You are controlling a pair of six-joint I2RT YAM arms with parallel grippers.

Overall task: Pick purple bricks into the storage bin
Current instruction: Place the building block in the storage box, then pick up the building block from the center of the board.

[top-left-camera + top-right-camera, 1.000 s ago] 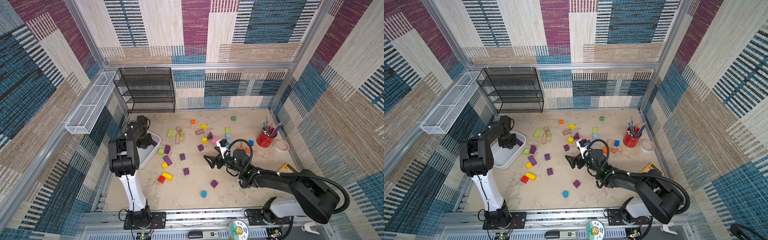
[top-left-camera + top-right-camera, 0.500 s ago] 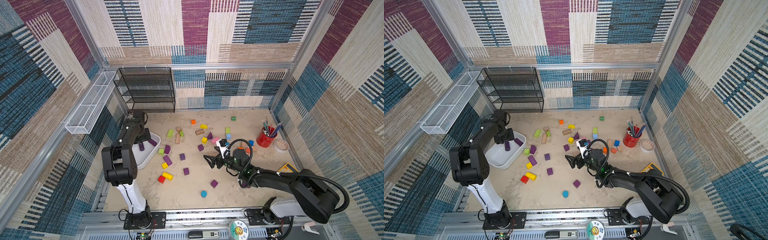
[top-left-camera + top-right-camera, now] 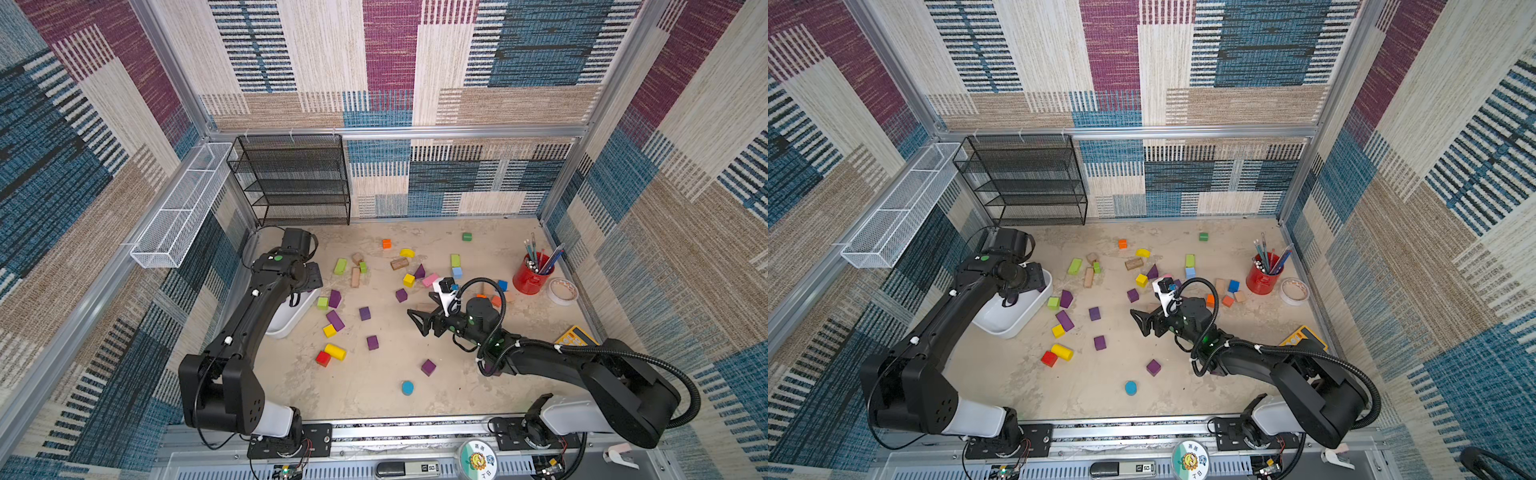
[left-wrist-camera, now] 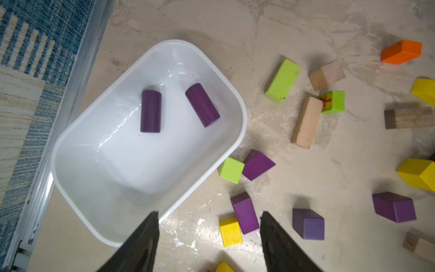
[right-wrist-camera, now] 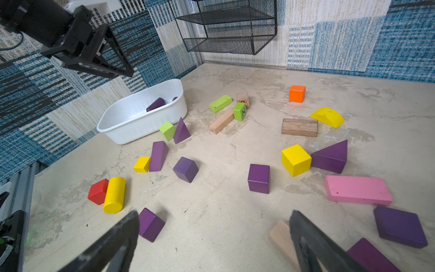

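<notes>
The white storage bin sits at the left of the floor, seen also in both top views. Two purple cylinders lie inside it. My left gripper hangs open and empty above the bin's end. Several purple bricks lie loose on the floor, among them an oblong bar, a cube and a wedge. My right gripper stands open and empty low over bare floor at mid-table, a purple cube beside one finger.
A black mesh rack stands at the back left and a white wire basket hangs on the left wall. A red pencil cup and a tape roll are at the right. Yellow, green, red, orange, pink and plain-wood blocks lie among the purple ones.
My left gripper opened over the bin, left a purple cylinder inside, and has risen and drawn back. The right arm has not moved.
</notes>
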